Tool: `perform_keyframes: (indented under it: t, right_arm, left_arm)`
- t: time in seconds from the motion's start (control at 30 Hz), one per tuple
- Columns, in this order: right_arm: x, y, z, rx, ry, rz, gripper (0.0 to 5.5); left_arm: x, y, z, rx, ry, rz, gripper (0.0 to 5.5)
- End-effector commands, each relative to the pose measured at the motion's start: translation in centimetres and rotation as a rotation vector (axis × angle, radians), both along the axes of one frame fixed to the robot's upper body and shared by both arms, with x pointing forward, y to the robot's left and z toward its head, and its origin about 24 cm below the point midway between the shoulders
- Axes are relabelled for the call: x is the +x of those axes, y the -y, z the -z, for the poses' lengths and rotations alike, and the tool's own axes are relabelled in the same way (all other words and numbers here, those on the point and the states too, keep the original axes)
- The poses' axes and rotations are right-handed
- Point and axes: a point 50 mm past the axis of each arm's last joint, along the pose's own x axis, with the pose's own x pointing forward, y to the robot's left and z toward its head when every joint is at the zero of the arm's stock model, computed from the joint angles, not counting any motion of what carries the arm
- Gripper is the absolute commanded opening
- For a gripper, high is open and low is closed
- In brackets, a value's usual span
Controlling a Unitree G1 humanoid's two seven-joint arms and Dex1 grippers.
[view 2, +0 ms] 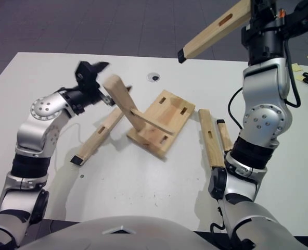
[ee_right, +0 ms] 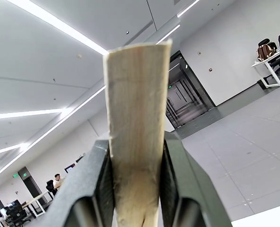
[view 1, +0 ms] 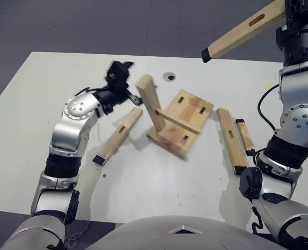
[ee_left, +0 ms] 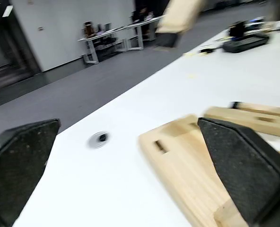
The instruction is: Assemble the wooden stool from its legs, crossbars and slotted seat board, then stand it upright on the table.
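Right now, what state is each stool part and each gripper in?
left gripper: open, empty.
right gripper: shut on raised leg.
raised leg: held in the air, off the table.
seat board: lying on table, one leg slotted in.
fitted leg: standing in seat board, leaning.
fitted crossbar: plugged into fitted leg.
loose leg: flat on table, left of seat board.
second loose leg: flat, right of seat board.
loose crossbar: flat beside it.

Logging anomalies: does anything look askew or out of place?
The standing leg leans crooked over the seat board, its crossbar lying slantwise across it. Nothing looks broken. The right end effector holds another leg aloft.
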Motion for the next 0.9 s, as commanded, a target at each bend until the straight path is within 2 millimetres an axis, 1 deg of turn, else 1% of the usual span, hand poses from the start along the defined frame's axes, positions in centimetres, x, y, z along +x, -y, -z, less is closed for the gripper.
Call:
perform_keyframes:
  t: [0.03,0.1,0.13,0.2,0.23,0.27,0.3,0.33,0.37,0.4,0.53,0.63,0.77,0.83,0.9]
  right_arm:
    - [-0.3,0.5,-0.3,-0.039,0.013,0.013,1.04]
    - [-0.4,0.8,-0.3,-0.051,0.011,0.020,1.04]
    - [-0.4,1.0,-0.3,-0.054,0.009,0.021,1.04]
    - [-0.4,1.1,-0.3,-0.072,0.006,0.023,1.04]
    - [-0.4,1.2,-0.2,-0.072,0.001,0.023,1.04]
    - [-0.3,1.2,-0.1,-0.079,-0.004,0.025,1.04]
    - [-0.3,1.3,0.0,-0.080,-0.010,0.027,1.04]
    - [-0.3,1.4,0.1,-0.079,-0.015,0.028,1.04]
    - [-0.3,1.4,0.1,-0.084,-0.018,0.029,1.04]
    - [-0.2,1.4,0.1,-0.082,-0.020,0.029,1.04]
    - [-0.2,1.4,0.2,-0.094,-0.027,0.022,1.04]
    - [-0.2,1.3,0.3,-0.102,-0.035,0.016,1.04]
    - [-0.1,1.1,0.2,-0.108,-0.039,0.013,1.04]
    - [0.0,1.0,0.2,-0.114,-0.040,0.011,1.04]
    - [0.0,0.9,0.3,-0.119,-0.044,0.012,1.04]
  left_arm:
    - [-1.1,0.6,-1.3,0.061,0.063,0.048,5.40]
    - [0.5,-0.9,-2.1,0.069,0.145,-0.108,5.40]
    - [1.0,-1.6,-2.8,0.030,0.169,-0.168,5.40]
    - [1.0,-1.8,-4.7,-0.138,0.165,-0.189,5.40]
    - [0.4,-1.3,-5.8,-0.254,0.129,-0.127,5.40]
    - [-0.7,-0.4,-6.6,-0.341,0.084,-0.008,5.40]
    - [-2.0,0.5,-7.2,-0.387,0.036,0.125,5.40]
    - [-3.6,1.4,-7.3,-0.393,-0.018,0.271,5.40]
    - [-4.8,1.9,-7.1,-0.383,-0.064,0.374,5.40]
    - [-5.7,2.3,-6.8,-0.356,-0.104,0.440,5.40]
    - [-6.9,3.3,-5.5,-0.241,-0.183,0.514,5.40]
    - [-7.2,4.4,-4.7,-0.177,-0.197,0.526,5.40]
    - [-6.5,6.3,-3.0,-0.029,-0.145,0.457,5.40]
    - [-6.7,6.9,-2.2,0.008,-0.148,0.470,5.40]
    - [-6.6,6.9,-1.5,0.025,-0.162,0.478,5.40]
